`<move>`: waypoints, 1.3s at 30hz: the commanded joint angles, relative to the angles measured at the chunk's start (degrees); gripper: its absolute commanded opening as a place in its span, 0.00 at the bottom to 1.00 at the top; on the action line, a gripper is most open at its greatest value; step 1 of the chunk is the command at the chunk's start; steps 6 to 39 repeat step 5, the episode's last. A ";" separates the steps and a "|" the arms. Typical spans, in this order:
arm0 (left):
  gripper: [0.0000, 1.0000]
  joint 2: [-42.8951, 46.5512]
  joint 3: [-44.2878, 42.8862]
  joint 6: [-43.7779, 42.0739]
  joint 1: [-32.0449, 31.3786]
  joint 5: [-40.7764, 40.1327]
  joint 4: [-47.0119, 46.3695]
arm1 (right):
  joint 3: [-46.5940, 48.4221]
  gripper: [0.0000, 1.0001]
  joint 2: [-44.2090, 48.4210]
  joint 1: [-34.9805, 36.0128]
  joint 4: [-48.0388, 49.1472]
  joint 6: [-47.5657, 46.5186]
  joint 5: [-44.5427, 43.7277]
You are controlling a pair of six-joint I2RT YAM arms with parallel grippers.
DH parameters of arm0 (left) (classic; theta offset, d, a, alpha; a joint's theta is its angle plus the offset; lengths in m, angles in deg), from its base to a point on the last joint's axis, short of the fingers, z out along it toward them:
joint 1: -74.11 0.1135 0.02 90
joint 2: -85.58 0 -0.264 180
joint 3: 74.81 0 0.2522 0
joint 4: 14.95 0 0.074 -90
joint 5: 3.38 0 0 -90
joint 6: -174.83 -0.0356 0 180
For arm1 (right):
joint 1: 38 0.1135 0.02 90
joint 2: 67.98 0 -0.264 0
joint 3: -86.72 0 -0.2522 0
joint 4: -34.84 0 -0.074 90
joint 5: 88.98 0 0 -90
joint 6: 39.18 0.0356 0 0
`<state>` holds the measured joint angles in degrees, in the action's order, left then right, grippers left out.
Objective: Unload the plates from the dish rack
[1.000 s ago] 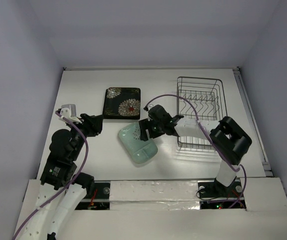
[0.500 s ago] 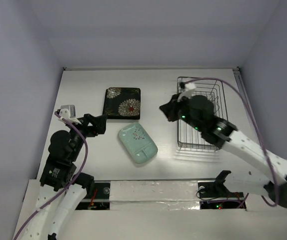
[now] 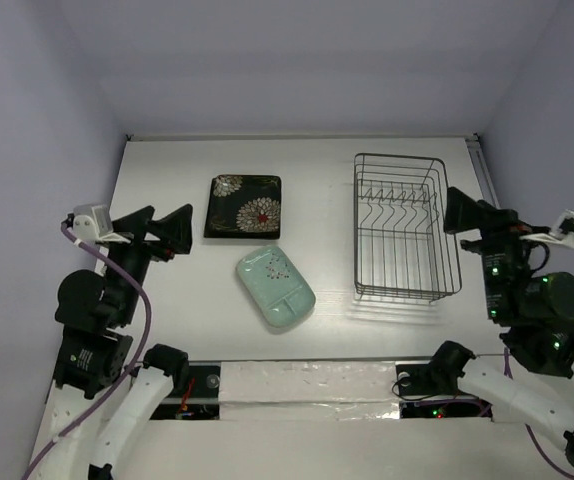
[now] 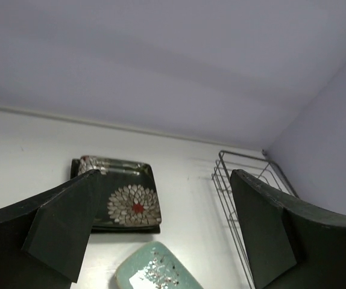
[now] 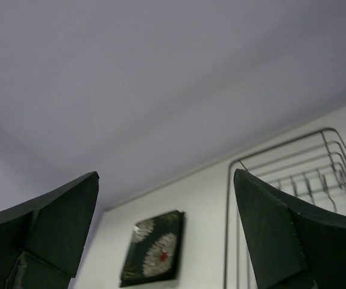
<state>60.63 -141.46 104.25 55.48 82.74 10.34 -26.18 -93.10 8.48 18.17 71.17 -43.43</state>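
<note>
The dish rack (image 3: 403,226) stands at the right of the table, and I see no plates in it. A black plate with white flowers (image 3: 243,206) lies flat left of it. The pale mint plate (image 3: 275,286) lies flat nearer me. A second dark plate shows under the floral one, its centre hidden. My left gripper (image 3: 159,228) is open and empty, raised left of the plates. My right gripper (image 3: 464,212) is open and empty, raised at the rack's right side. The left wrist view shows the floral plate (image 4: 122,201), mint plate (image 4: 155,271) and rack (image 4: 239,198) between its fingers (image 4: 58,235). The right wrist view shows the floral plate (image 5: 155,253) and the rack (image 5: 293,198).
White walls close the table (image 3: 327,170) at the back and on both sides. The table's near edge carries a taped strip (image 3: 307,378) between the arm bases.
My right arm has drawn back from the mint plate, past the rack, to the right side. My left arm has pulled back to the left and risen. The plates have not moved.
</note>
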 commanded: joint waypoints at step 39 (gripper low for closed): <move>0.87 -0.62 -0.73 -1.14 0.26 -2.71 -2.39 | -0.87 0.99 -5.36 0.10 -3.67 0.38 -6.00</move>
